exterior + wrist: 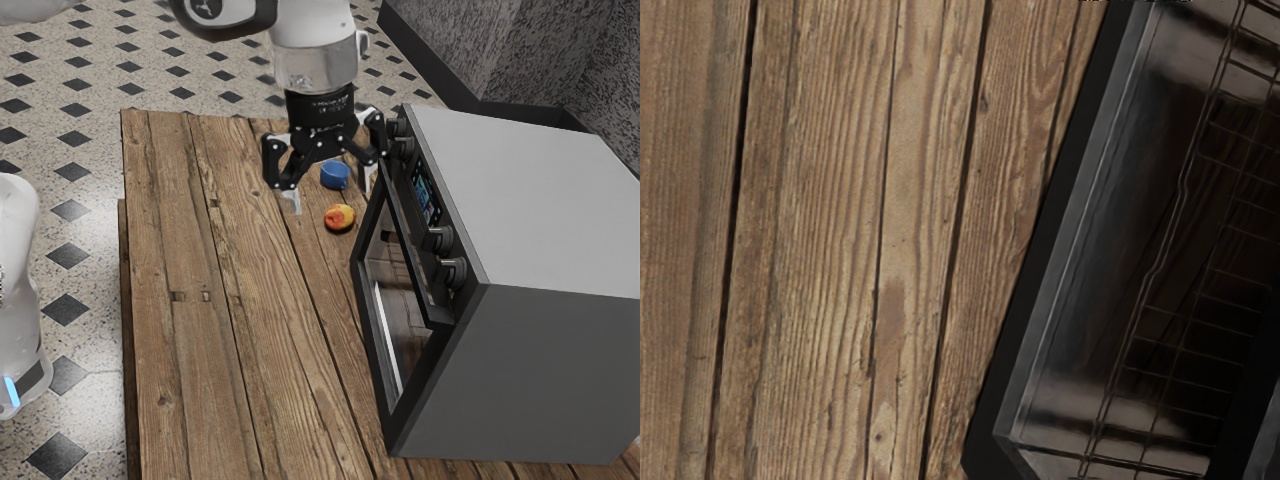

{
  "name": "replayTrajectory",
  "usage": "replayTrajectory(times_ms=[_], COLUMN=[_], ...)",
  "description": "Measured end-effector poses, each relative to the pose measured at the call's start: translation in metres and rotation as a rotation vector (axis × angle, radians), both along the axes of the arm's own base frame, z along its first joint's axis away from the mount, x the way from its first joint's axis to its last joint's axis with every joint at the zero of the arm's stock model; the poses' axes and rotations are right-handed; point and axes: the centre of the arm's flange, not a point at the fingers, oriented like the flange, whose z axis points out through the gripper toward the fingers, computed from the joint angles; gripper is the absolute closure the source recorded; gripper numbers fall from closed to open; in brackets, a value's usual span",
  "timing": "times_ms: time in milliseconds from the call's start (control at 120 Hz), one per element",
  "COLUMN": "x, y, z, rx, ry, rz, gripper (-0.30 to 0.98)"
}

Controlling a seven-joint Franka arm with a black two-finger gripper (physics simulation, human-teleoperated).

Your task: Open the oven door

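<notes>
The black gripper [330,190] hangs over the table at the oven's far front corner, with its two fingers wide apart and nothing held between them. One finger is close to the far end of the oven's dark handle [408,246]; whether they touch I cannot tell. The grey oven [545,200] has its front facing the exterior view's left. Its glass door [390,290] looks closed against the body. Seen from the hand, the dark-framed door glass [1120,260] lies beside the planks, with wire racks visible through it.
A blue cup [335,175] and a red-yellow fruit [339,218] are on the wooden table [220,330], below the gripper and near the oven's far front corner. Several knobs [440,240] and a display [425,195] line the oven's upper front. Planks [840,240] run beside the oven.
</notes>
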Motion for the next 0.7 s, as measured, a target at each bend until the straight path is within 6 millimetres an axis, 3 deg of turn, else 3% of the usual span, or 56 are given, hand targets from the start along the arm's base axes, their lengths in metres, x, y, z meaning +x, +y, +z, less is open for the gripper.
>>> replayTrajectory(times_ms=[342, 700], x=[0.022, 0.063], y=[-0.002, 0.036], z=[-0.023, -0.039], rx=[0.006, 0.014], ry=[-0.023, -0.025], rz=[-0.067, -0.078], gripper=[0.0, 0.0])
